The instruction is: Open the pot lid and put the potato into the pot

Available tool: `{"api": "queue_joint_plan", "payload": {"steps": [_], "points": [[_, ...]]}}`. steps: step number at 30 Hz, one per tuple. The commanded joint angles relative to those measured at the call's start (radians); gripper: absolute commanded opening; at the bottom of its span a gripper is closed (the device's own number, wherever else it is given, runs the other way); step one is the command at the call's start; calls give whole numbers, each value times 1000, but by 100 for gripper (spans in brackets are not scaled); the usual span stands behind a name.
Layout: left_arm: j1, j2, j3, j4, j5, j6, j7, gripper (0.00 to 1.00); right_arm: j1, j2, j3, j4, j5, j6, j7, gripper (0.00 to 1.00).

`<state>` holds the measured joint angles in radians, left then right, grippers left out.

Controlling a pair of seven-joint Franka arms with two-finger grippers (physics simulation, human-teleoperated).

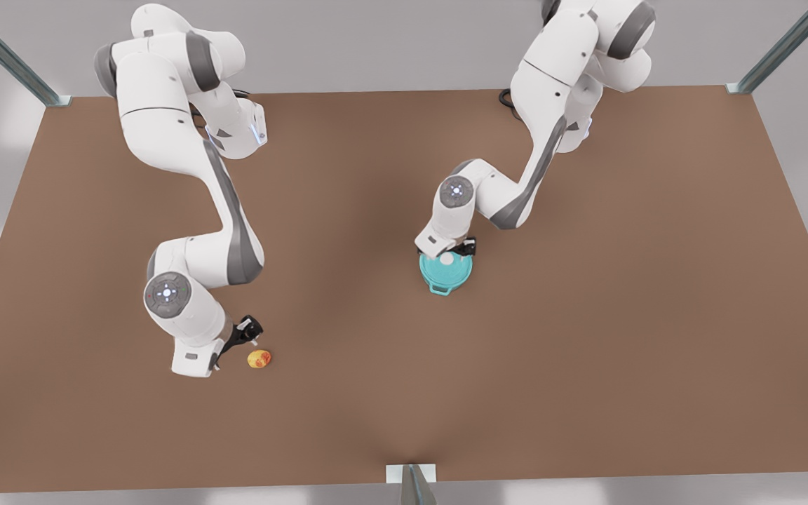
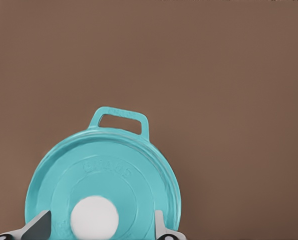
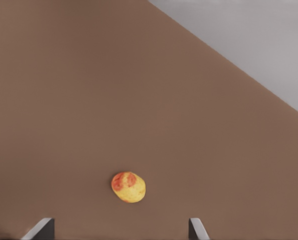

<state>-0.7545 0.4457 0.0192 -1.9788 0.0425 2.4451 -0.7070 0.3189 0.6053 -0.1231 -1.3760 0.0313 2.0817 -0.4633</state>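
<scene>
The teal pot (image 1: pixel 444 284) stands near the table's middle with the pot lid (image 1: pixel 454 270) resting flat on it. In the left wrist view the lid (image 2: pixel 103 175) covers the pot, whose loop handle (image 2: pixel 119 120) sticks out past it. My left gripper (image 1: pixel 456 247) hovers just above the lid, open, its fingers (image 2: pixel 38 226) on either side of the white knob (image 2: pixel 94 218) without touching it. The potato (image 1: pixel 259 359), yellow with orange-red blotches, lies on the table at the front view's left. My right gripper (image 1: pixel 250 333) is open just behind it; the potato (image 3: pixel 128 187) lies ahead of the fingertips (image 3: pixel 198 229).
The brown table (image 1: pixel 586 351) spreads wide around both things. Metal frame posts stand at the far corners (image 1: pixel 50 95) and at the near edge's middle (image 1: pixel 411 480). A grey floor (image 3: pixel 259 45) shows beyond the table edge.
</scene>
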Motion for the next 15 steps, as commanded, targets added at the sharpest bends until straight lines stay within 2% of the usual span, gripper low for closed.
{"api": "queue_joint_plan", "payload": {"steps": [1, 4, 7, 8, 10, 13, 15], "points": [[1, 4, 1, -2, 14, 37, -169, 100, -3, 11, 2, -3, 12, 77, -814, 100], [0, 8, 7, -2, 16, 37, -169, 100, -12, 47, 2, -6, 67, 101, -928, 100], [0, 21, 8, -2, 31, 37, -169, 81, -11, 76, 3, -6, 65, 109, -945, 100], [1, 19, 8, -2, 31, 37, -169, 64, -11, 88, 3, -6, 64, 109, -973, 100], [1, 13, 8, 1, 31, 29, -169, 49, -9, 119, 7, -6, 67, 104, -974, 100], [0, 2, 19, 21, 31, -12, -169, 39, -9, 134, 7, -20, 68, 95, -977, 100], [0, -4, 35, 83, 31, -92, -172, 37, -9, 146, 7, -26, 68, 95, -974, 100]]}}
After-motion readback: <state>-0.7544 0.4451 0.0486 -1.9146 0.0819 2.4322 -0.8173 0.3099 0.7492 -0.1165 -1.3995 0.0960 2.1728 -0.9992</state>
